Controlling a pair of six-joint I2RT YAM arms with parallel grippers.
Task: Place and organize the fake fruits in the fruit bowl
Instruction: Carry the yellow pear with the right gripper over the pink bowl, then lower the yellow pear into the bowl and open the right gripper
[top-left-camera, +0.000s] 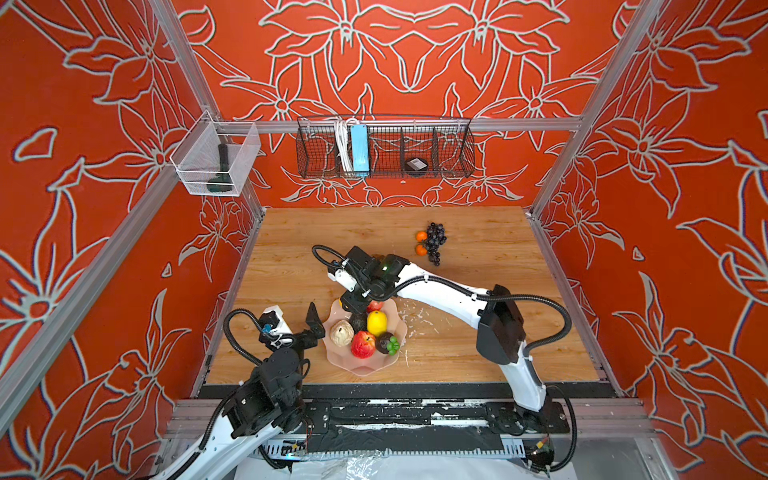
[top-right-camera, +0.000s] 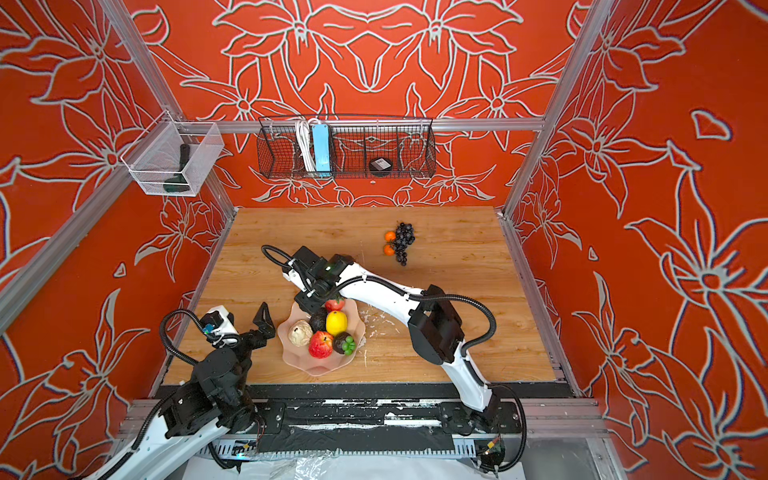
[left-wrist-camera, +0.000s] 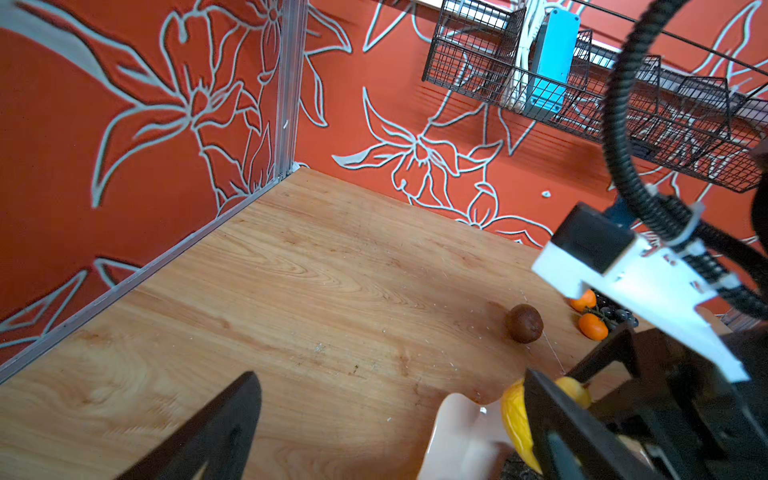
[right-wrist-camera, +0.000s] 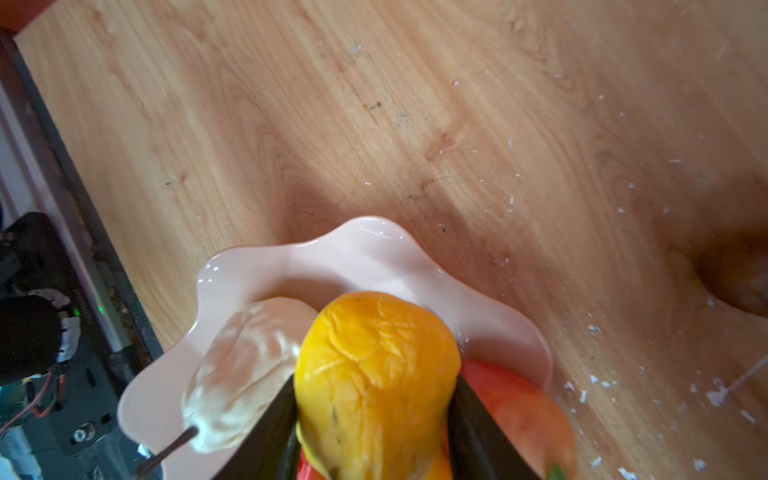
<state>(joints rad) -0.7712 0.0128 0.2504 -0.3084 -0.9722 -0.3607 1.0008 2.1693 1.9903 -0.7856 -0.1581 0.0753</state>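
My right hand (right-wrist-camera: 374, 419) grips a yellow lemon (right-wrist-camera: 370, 357), above the fruit bowl (right-wrist-camera: 365, 249). My left hand (top-left-camera: 316, 326) spread wide, empty, just beside the bowl.

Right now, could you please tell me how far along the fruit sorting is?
Done: beige fruit, red apple, lemon, avocado and mangosteen sit in the fruit bowl.
In hand: the right gripper holds a yellow fruit over the bowl; the left gripper is open beside it.
Left: grape bunch, two small oranges and a brown fruit lie on the table.
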